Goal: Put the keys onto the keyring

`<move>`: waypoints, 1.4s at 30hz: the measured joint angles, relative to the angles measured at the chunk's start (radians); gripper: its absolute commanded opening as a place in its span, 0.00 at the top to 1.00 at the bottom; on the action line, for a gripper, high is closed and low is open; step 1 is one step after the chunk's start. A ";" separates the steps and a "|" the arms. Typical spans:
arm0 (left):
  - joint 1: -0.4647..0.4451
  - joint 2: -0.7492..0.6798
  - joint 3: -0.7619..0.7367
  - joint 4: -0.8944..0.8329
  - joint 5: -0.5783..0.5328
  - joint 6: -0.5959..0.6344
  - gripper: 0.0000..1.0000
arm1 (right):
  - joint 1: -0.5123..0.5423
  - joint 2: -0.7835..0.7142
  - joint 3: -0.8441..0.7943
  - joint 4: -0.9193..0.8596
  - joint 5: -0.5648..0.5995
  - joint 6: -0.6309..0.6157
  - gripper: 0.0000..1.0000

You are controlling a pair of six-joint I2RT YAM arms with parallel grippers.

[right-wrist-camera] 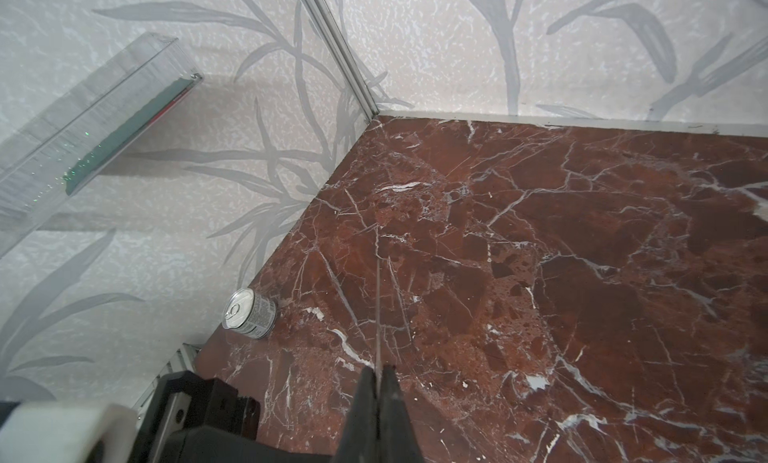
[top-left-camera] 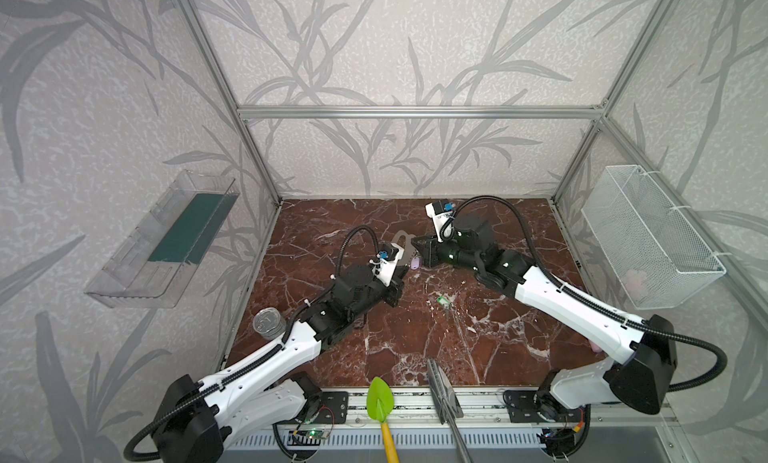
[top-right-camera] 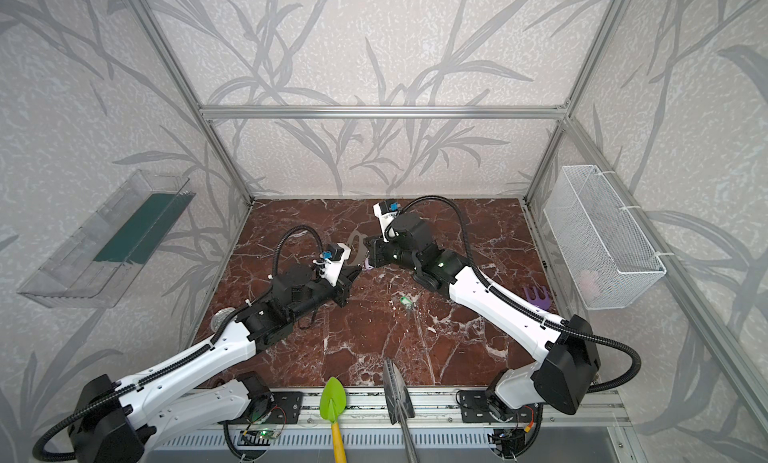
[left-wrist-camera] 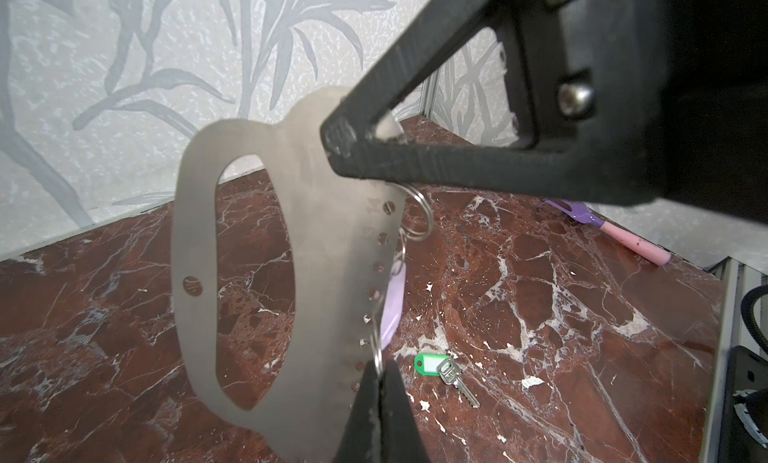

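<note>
Left gripper (left-wrist-camera: 376, 392), jaws together, pinches a thin wire ring (left-wrist-camera: 377, 348) at the holed edge of the keyring (left-wrist-camera: 316, 240). The right gripper (right-wrist-camera: 378, 384), also shut, clamps the keyring's top lobe and holds the flat plate upright above the back-middle of the desk (left-wrist-camera: 582, 315).

The lilac key (left-wrist-camera: 394, 298) hangs behind the holed edge, mostly hidden, and seems to be threaded on already. The green key (left-wrist-camera: 434, 364) lies flat near the middle of the desk, well clear of both grippers.

Your first hazard is the double grip. With both arms locked on one stiff plate, any mismatch in their moves will likely twist the wire ring or pull it out of the left jaws. That hold is a thin pinch on round wire, so expect it to slip sideways under little load.

The second hazard is that you have no free gripper for the green key. If you release the right gripper, the whole plate would probably hang from the wire, swing, and drop. Releasing the left looks safer, though the ring would then swing loose and be harder to catch again.
</note>
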 measured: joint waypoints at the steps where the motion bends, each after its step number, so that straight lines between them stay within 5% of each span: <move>1: -0.001 0.000 0.000 0.001 -0.007 0.000 1.00 | 0.000 0.000 -0.001 0.003 -0.003 0.002 1.00; 30: -0.014 -0.002 -0.087 0.182 -0.119 -0.048 1.00 | -0.002 -0.060 -0.170 0.264 -0.012 0.101 1.00; 42: -0.015 -0.002 -0.094 0.245 -0.148 -0.053 1.00 | 0.022 -0.094 -0.252 0.405 0.068 0.172 1.00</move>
